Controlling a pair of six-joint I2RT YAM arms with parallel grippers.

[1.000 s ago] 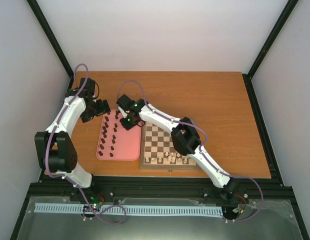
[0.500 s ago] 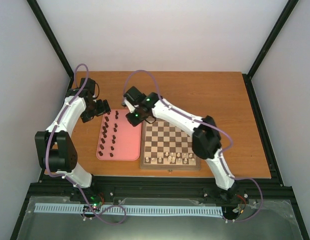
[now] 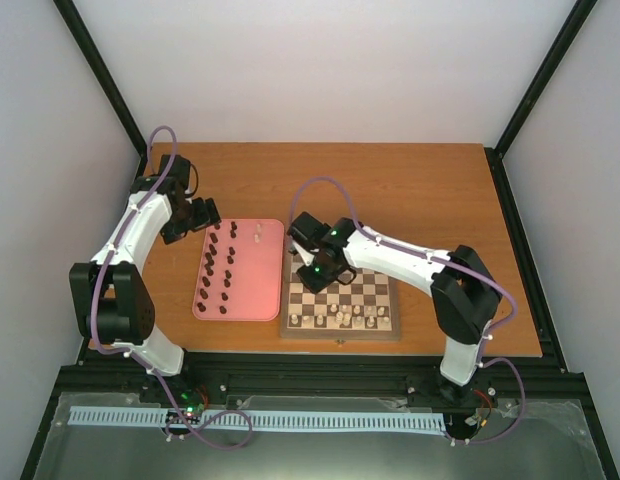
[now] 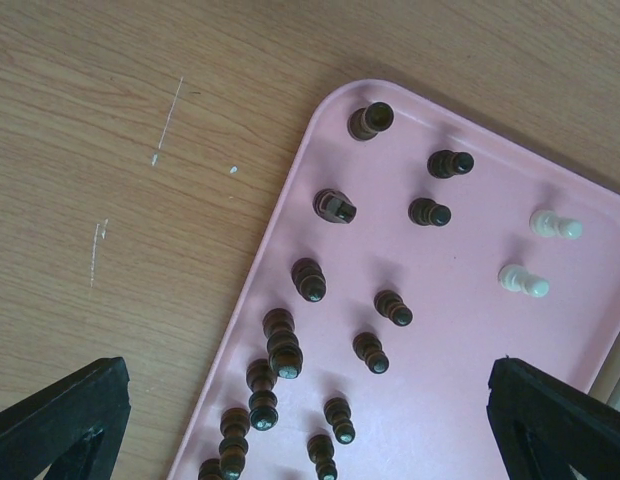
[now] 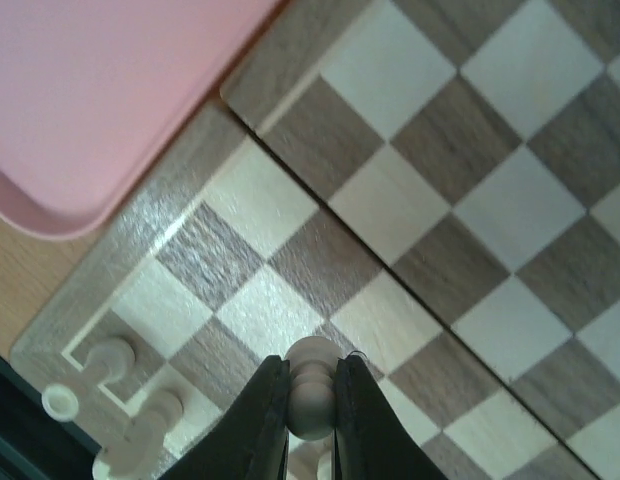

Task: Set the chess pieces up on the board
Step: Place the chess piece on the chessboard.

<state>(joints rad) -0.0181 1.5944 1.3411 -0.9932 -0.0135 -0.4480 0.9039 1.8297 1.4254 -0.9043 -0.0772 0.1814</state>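
The board (image 3: 370, 292) lies at the near edge of the worktop (image 3: 430, 190), its left rim just beside the pink tray (image 3: 255, 290). Bare wood lies open beyond both and out to the right. Black frame posts and pale walls close in the space on three sides.

Many dark pieces (image 4: 310, 280) stand in loose columns on the tray, with two cream ones (image 4: 523, 281) near its far right corner. More cream pieces (image 3: 340, 318) line the board's near rows.

The right arm sweeps leftward from its base across the board. The right hand (image 5: 310, 375) points down over the board's left side, fingers pinched tight on a cream piece (image 5: 310, 410). Whether that piece touches a square cannot be told.

The left arm bends up along the worktop's left edge. The left hand (image 4: 310, 420) hovers over the tray's far left corner, fingers spread wide and holding nothing.
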